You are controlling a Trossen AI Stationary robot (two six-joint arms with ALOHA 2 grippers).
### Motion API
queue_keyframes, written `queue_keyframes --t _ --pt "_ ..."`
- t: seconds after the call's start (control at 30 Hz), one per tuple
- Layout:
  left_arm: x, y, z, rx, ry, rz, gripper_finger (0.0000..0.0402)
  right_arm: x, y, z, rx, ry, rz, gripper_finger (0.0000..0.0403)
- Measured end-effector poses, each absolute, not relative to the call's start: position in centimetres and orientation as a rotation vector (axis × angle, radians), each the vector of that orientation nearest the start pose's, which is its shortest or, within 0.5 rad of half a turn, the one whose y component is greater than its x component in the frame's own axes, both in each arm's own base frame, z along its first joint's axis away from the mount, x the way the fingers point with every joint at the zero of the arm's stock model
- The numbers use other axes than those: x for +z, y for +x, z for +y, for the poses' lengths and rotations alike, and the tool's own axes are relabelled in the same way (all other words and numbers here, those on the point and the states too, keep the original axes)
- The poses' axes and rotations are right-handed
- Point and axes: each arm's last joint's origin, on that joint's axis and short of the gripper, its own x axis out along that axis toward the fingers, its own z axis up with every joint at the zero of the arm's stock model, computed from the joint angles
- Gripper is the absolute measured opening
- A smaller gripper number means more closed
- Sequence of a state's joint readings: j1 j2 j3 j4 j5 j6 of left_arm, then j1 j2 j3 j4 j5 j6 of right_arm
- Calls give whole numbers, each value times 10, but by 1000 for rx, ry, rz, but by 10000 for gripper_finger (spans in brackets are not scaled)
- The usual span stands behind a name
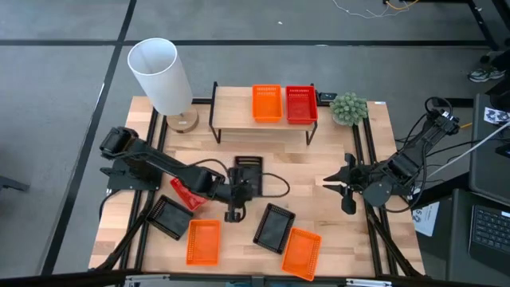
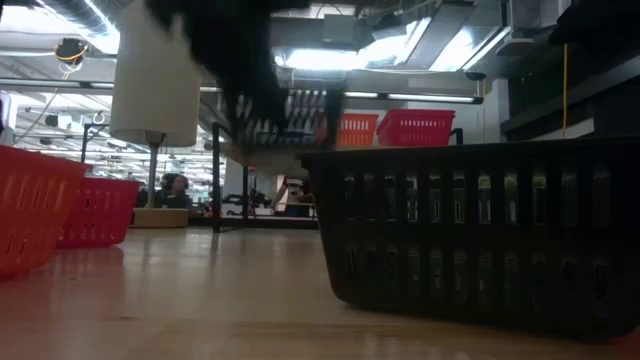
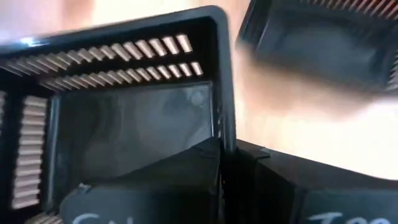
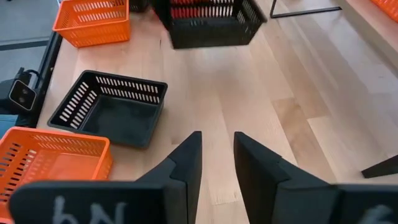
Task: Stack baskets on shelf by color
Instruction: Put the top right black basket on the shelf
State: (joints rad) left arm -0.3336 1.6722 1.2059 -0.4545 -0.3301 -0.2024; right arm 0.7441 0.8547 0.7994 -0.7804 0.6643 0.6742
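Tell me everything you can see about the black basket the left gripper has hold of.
The black basket is a small, shallow rectangular tray of dark plastic with slotted mesh walls, a solid rim and an empty smooth floor. It hangs over the middle of the table, in front of the shelf. The left gripper is shut on the rim of one wall. In the right wrist view it looks lifted off the wood, with something red behind it.

An orange basket (image 1: 267, 103) and a red basket (image 1: 301, 104) are sitting side by side on the light-wood shelf (image 1: 231, 112). A black basket (image 1: 248, 174) is hanging above mid-table, its rim clamped. Another red basket (image 1: 187, 194) is tilting beside it. Two black baskets (image 1: 170, 217) (image 1: 275, 227) and two orange baskets (image 1: 202, 241) (image 1: 301, 252) are lying along the front.
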Motion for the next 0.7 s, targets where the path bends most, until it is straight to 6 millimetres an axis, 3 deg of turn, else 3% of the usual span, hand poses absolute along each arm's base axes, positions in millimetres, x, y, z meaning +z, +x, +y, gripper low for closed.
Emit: queue_keyframes --t 0.17,0.33,0.5,0.6,0.7 --pt "292 329 -110 229 219 854 0 282 126 92 -136 110 618 91" --pt "348 324 -80 371 370 870 0 282 127 92 -134 111 618 91" --pt "381 314 -8 481 382 945 0 282 126 92 -134 110 620 91" --pt "380 310 42 442 434 1045 0 282 126 92 -135 103 624 91" --pt "378 303 92 358 340 1061 0 281 127 92 -136 99 627 91"
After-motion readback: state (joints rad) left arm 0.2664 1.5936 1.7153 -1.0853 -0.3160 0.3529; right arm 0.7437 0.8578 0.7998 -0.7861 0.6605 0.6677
